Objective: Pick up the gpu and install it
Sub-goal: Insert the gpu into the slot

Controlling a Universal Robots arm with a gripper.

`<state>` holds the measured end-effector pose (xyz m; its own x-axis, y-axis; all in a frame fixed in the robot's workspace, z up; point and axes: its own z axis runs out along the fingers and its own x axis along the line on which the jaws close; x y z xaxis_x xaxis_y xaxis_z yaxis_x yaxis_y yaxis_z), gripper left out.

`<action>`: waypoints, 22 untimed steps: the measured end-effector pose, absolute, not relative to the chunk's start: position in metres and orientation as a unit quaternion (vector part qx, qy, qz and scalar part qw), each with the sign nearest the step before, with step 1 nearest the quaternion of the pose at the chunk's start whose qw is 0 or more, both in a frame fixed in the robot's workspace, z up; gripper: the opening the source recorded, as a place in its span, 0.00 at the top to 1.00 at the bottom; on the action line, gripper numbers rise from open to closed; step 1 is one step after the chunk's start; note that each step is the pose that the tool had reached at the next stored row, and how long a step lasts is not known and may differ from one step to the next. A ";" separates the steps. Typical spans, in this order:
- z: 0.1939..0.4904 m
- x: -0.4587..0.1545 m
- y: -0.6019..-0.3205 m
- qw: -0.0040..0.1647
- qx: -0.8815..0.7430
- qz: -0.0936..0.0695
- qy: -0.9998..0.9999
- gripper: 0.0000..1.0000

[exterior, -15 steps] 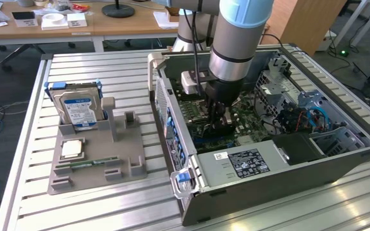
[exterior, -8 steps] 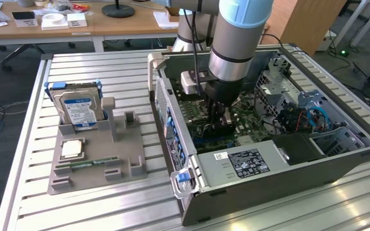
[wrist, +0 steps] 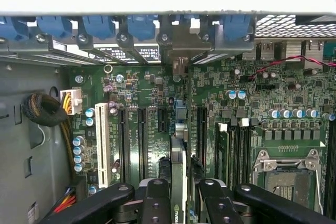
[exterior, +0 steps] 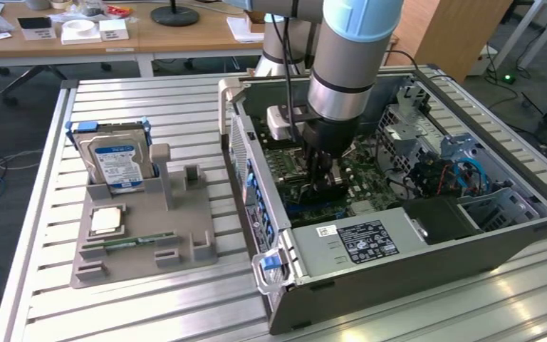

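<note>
One gpu (wrist: 178, 174): pinched edge-on between the jaws, we note.
Reason: connector edge faces motherboard (wrist: 152, 95) slots beneath them.

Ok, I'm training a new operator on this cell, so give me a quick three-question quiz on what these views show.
1. True or false: the hard drive lies inside the computer case.
2. What does the tool grip? A) a screwdriver B) the gpu C) nothing
3. Fill in: the gpu stands edge-on over the green ______.
Key: 1 false, it stands in the grey holder outside; 2 B; 3 motherboard.
</note>
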<state>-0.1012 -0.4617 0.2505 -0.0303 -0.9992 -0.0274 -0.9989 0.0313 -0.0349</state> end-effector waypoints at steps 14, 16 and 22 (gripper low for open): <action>0.249 -0.102 -0.462 0.022 -0.696 -0.003 0.718 0.75; 0.249 -0.102 -0.462 0.023 -0.696 -0.003 0.718 0.73; 0.249 -0.102 -0.462 0.022 -0.696 -0.003 0.718 0.55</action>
